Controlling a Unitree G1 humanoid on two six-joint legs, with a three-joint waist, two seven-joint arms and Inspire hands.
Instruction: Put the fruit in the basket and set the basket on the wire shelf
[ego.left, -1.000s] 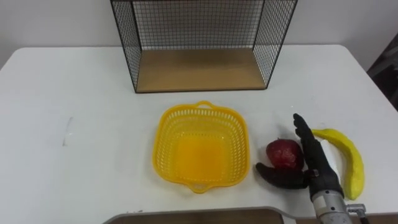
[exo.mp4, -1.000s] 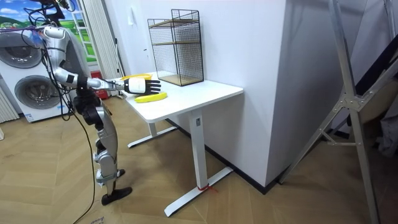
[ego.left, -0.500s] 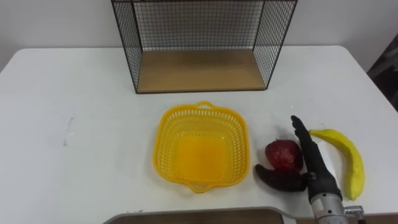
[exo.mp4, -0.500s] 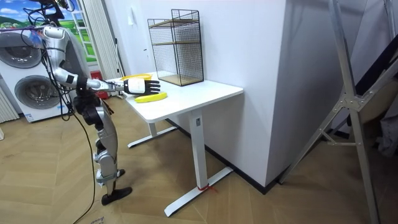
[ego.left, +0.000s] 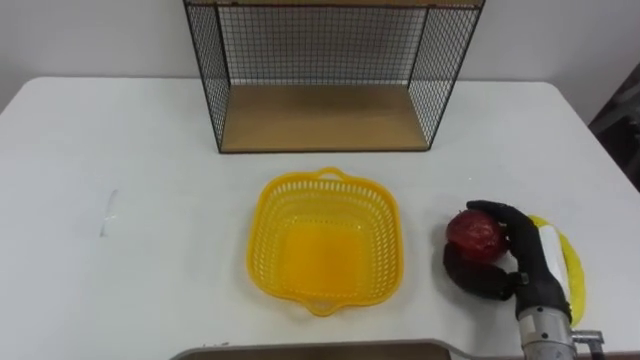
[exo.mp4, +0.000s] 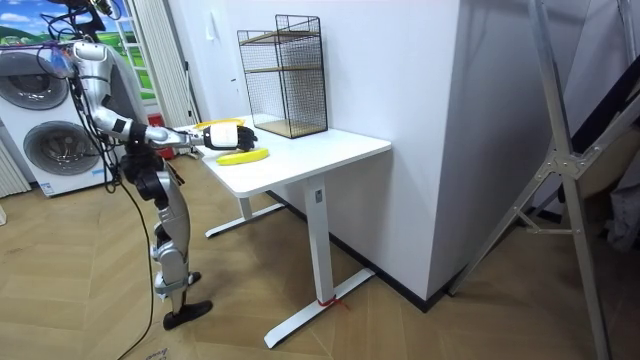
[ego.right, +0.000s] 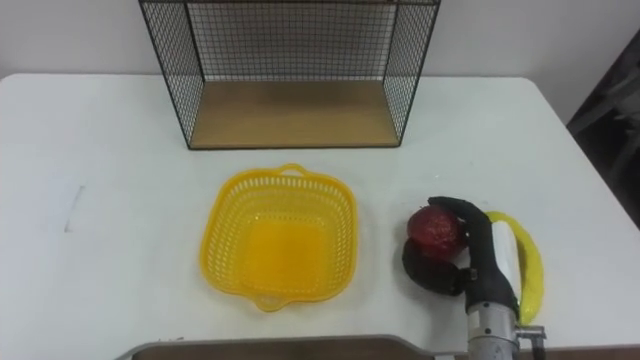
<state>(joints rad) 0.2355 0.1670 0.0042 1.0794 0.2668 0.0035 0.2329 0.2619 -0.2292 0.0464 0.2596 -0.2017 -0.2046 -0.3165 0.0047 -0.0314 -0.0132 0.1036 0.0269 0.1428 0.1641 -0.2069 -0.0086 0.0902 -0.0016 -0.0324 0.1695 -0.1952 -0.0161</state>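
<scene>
Fruit-loading stage, barely begun. Yellow plastic basket (ego.left: 324, 177) empty, resting flat on the white table (ego.left: 130, 150), in front of the black wire shelf (ego.left: 320, 115) and apart from it. To the right of the basket, right hand (ego.left: 520, 262) with dark fingers and thumb curled round a red apple (ego.left: 474, 232). Apple near the basket's right rim but clear of it, at or just above the tabletop; cannot tell whether lifted. Farther right of the basket, banana (ego.left: 573, 280) lying on the table, partly hidden behind the hand.

Done, by judgement: a grasp on the first fruit only. Left to do: carrying the apple over the rim and releasing it inside, picking and placing the banana likewise, then lifting the basket and setting it inside the wire shelf, bare at present, directly behind the basket.

Apple: round, deep red, glossy, with a small highlight on top; upper part exposed, lower part masked by thumb and palm. Basket: bright yellow, squarish with rounded corners, lattice walls, a small tab handle at the far and near rims, shallow and wide-mouthed; probably light and easily nudged as fruit drops in. Banana: long, curved, yellow, unblemished where visible.

In the room view, robot standing at the table's edge on the room view's left, one arm stretched forward over the tabletop.
</scene>
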